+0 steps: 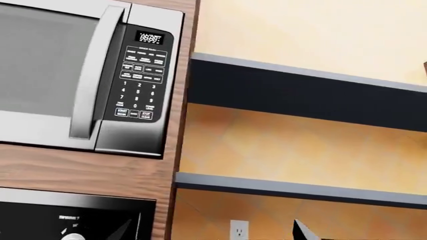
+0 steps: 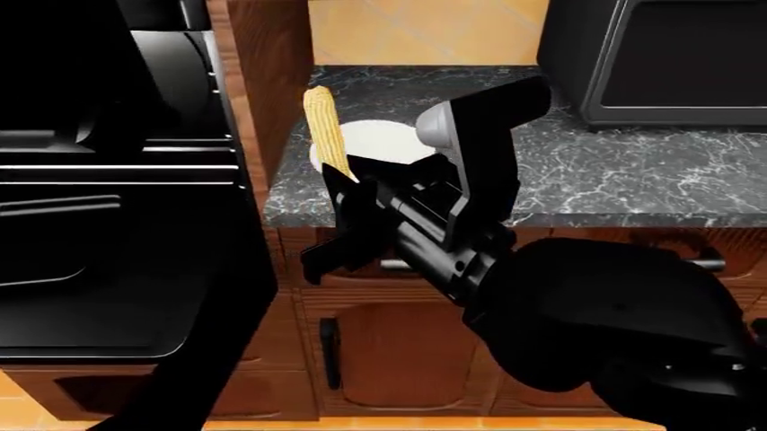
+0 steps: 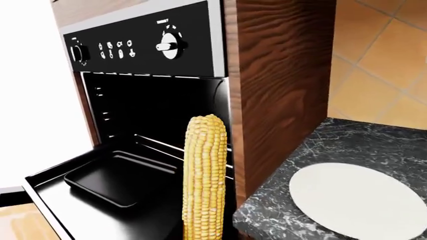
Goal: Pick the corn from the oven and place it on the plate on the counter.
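1. Right fingers (image 2: 348, 193) clamped on lower end of corn (image 2: 325, 128); cob upright, tip up, slightly tilted.
2. Right gripper (image 2: 350, 202) poised at front edge of counter (image 2: 623, 171), just beside plate (image 2: 381, 139); corn in air, overlapping plate's left edge in head view, not resting on it.
3. Right wrist view: corn (image 3: 204, 175) upright in foreground, lower end cut off by frame edge; plate (image 3: 360, 200) bare and flat on marble tabletop to one side, wooden cabinet panel (image 3: 280, 75) between plate and oven.
4. Oven (image 3: 147, 100) open, drop-down door (image 3: 80, 200) lowered, black baking tray (image 3: 113, 182) on door side of cavity, wire rack (image 3: 167, 147) visible behind; control panel with two knobs (image 3: 168, 46) above cavity.
5. Head view: oven (image 2: 108, 180) at left, door down; toaster oven (image 2: 659, 54) at back right of counter; wooden drawers (image 2: 396, 350) below slab.
6. Left gripper fingertips seen at bottom edge of left wrist view; wide apart, not clenched.
7. Left wrist view aimed at wall: steel microwave (image 1: 87, 75) with keypad (image 1: 139, 80) set in wooden cabinet, two grey shelves (image 1: 300, 187) on tan tiled wall, wall outlet (image 1: 239, 229) low down.
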Motion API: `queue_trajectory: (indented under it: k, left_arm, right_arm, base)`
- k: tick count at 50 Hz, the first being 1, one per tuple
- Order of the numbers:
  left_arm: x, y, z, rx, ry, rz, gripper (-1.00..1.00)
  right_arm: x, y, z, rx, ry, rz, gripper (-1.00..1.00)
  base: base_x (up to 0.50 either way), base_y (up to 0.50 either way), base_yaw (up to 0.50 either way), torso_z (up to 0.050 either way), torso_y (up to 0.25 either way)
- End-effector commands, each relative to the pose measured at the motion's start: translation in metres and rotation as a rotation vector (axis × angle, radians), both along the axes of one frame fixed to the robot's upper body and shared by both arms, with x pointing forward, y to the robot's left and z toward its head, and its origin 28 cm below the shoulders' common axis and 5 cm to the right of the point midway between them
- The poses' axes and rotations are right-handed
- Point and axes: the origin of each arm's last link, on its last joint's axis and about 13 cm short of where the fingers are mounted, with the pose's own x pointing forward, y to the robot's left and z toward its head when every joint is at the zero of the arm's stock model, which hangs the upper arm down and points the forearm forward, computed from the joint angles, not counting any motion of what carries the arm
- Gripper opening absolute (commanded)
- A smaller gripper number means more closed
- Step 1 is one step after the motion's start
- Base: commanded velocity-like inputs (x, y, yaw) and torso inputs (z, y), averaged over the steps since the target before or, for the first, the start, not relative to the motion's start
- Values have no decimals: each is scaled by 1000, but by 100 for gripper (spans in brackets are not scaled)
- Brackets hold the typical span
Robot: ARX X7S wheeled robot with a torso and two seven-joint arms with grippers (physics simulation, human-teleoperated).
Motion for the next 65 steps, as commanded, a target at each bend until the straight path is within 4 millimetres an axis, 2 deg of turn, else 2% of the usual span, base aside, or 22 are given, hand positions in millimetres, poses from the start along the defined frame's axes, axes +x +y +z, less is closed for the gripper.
queue_trajectory:
  k: [1,38,40,46,65]
  left_arm:
    - [0,0,-1,1,4,3,100]
    - [0,-1,-1,6,6,-3,100]
    - [0,-1,-1,7,5,-4,100]
    - [0,-1,-1,7,6,-4,100]
    - [-1,-2,0,7,3,-8,100]
  right_arm:
    - [1,0,1,6,-15,-2,-100]
    - [0,2,1,-10,-18,11,-100]
    - [-1,1,4,43,-32,-4,-100]
    - [0,0,4,18,-60,-34,-100]
    - [-1,-1,4,4,-57,-29,-100]
  base:
    - [-43,-500,0,0,0]
    - [-62,-500,0,0,0]
    - [-59,-422,0,0,0]
    - [0,0,0,0,0]
    - [21,2,500,0,0]
